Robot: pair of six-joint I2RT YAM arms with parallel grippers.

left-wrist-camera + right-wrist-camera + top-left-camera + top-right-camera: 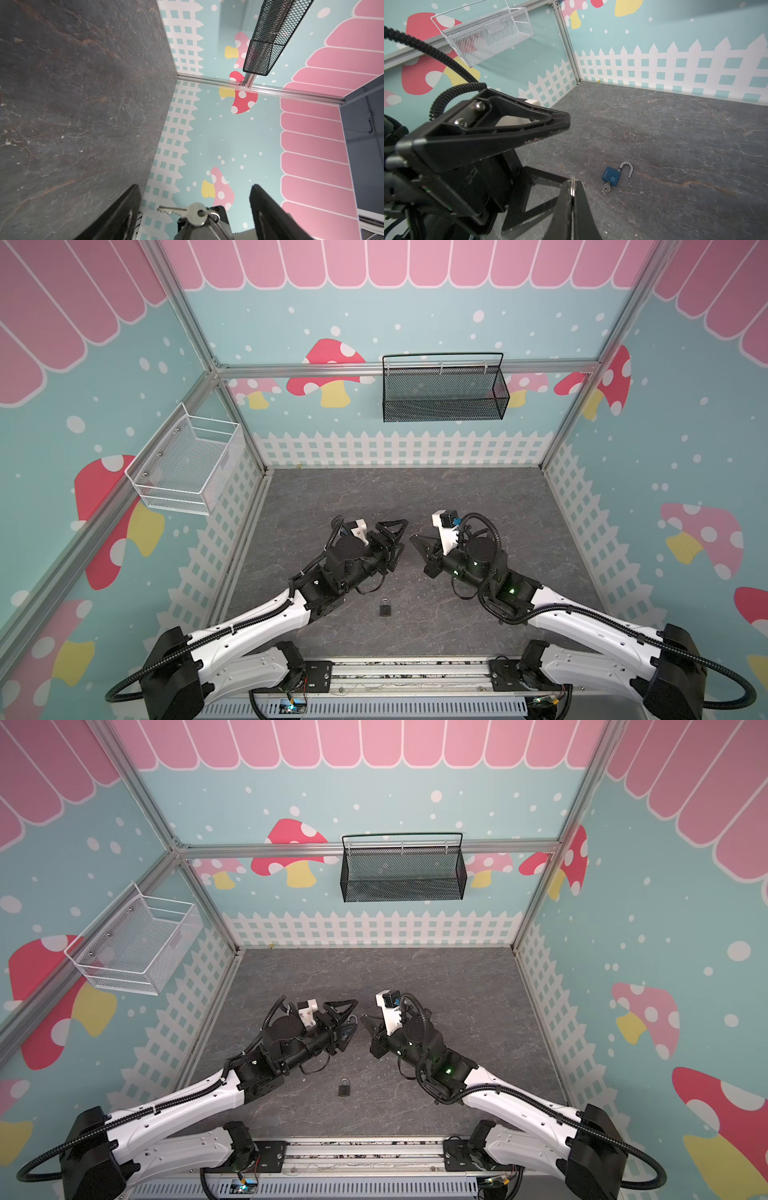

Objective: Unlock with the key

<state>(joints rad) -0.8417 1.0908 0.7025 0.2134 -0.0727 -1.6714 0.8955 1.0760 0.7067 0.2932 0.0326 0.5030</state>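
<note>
Blue padlock [611,176] lies flat on the grey table [675,135], hoop swung open, a key [606,188] stuck in its base. My right pincer [572,184] is clamped on a second key [194,214]; my left pincer [194,188] gapes wide, that key between its fingers, touching neither.

White arm shells [257,616], black joints [347,551], ribbed black cable conduits [494,529], white camera mounts [446,537], green light [512,591], black triangular jaws

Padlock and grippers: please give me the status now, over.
Left gripper open, key between its jaws. Right gripper shut on key. Blue padlock flat on table, shackle open, second key inserted. Nothing blocks it.
</note>
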